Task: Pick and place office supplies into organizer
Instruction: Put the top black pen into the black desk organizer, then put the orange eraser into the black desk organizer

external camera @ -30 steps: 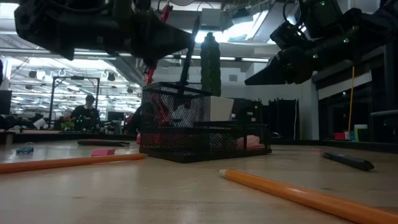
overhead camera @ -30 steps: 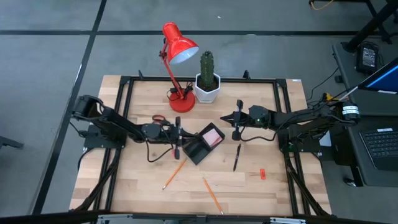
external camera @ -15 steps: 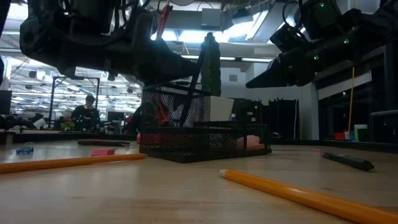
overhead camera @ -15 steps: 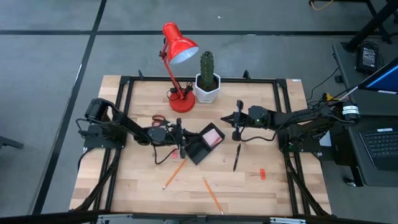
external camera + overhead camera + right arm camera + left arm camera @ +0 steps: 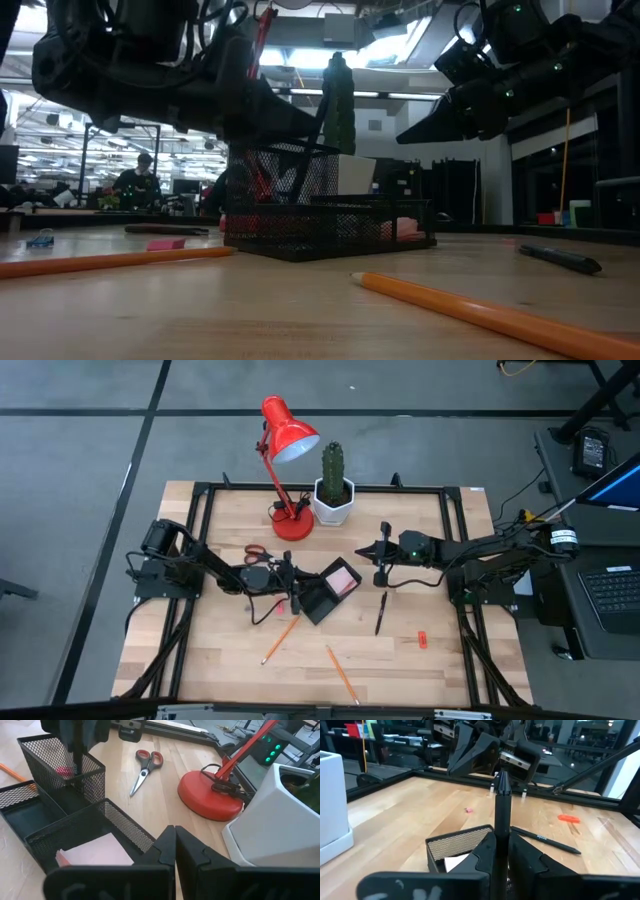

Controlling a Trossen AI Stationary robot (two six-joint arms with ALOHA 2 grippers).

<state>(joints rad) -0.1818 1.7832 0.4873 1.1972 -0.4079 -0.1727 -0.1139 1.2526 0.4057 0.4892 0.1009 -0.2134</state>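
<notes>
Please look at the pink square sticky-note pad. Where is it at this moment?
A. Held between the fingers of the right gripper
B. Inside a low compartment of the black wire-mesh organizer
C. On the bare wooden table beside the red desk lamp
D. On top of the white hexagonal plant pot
B: the pink square sticky-note pad lies flat inside a low compartment of the black wire-mesh organizer, with mesh walls around it; the high view shows the same.
</notes>
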